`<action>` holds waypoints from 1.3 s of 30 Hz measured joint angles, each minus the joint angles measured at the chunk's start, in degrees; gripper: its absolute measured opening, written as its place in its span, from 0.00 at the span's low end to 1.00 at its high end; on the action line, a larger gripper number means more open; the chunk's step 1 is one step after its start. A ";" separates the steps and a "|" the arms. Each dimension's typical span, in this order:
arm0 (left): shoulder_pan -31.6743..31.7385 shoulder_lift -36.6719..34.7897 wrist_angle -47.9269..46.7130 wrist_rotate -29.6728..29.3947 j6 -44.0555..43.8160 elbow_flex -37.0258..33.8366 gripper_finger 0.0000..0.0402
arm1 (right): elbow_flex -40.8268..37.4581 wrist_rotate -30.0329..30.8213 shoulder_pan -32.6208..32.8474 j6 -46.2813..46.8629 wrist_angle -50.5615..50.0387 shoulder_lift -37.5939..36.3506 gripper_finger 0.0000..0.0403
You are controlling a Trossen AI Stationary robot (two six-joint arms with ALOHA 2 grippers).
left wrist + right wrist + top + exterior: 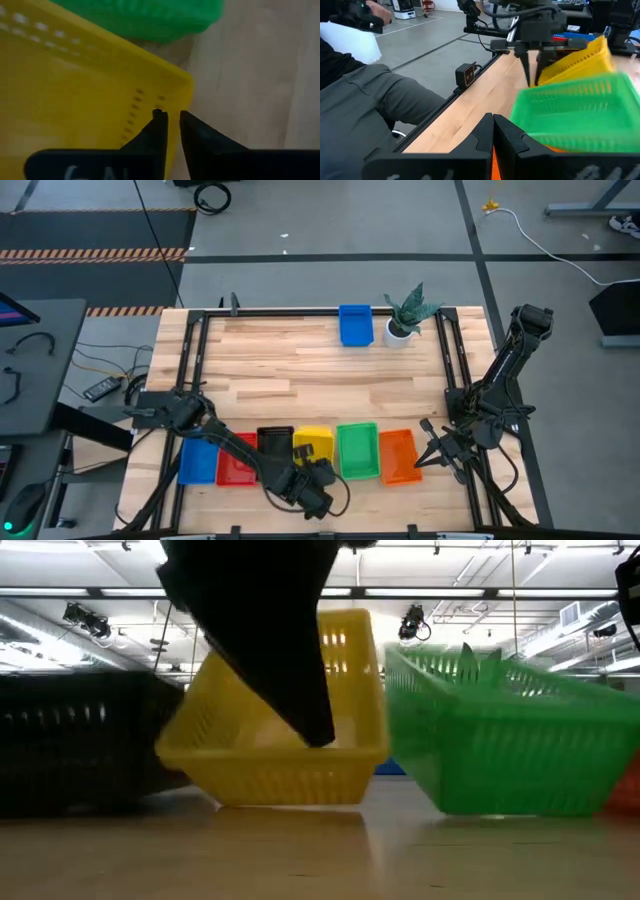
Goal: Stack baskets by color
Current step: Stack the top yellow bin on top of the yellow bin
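Note:
A row of baskets stands along the near edge: blue point(197, 461), red point(235, 464), black point(275, 440), yellow point(312, 442), green point(357, 450) and orange point(398, 456). My left gripper point(322, 472) reaches in from the left and is shut on the yellow basket point(75, 85), which stands tilted point(280, 765) with its far end raised. My right gripper point(493, 120) waits shut at the table's right, just by the orange basket's right edge point(416, 465). Whether it touches that basket, I cannot tell. My left gripper pinches the yellow basket's near wall point(173, 131) close to a corner, one finger inside the basket and one outside. The fingers slant down from the near side point(318, 730). The basket is tipped, its far rim point(350, 620) high and its lower edge point(290, 802) at the tabletop.
A second blue basket point(355, 325) and a green plant in a white pot point(405, 318) stand at the far edge. Black frame rails point(190, 360) run along the table's sides. A person sits off the table's near edge, toward the right. Bare wood lies mid-table point(320, 380).

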 joint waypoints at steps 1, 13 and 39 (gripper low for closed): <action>0.10 -0.10 -0.57 0.66 -0.33 0.14 0.13 | 0.00 0.00 0.00 0.00 -0.02 0.00 0.03; 0.34 -7.65 -2.93 -3.38 -0.03 2.96 0.07 | 0.00 0.45 0.00 -0.12 0.17 0.00 0.03; 8.87 -2.23 -7.05 16.03 -10.67 8.76 0.03 | 0.00 2.40 0.11 1.10 -0.15 -0.02 0.03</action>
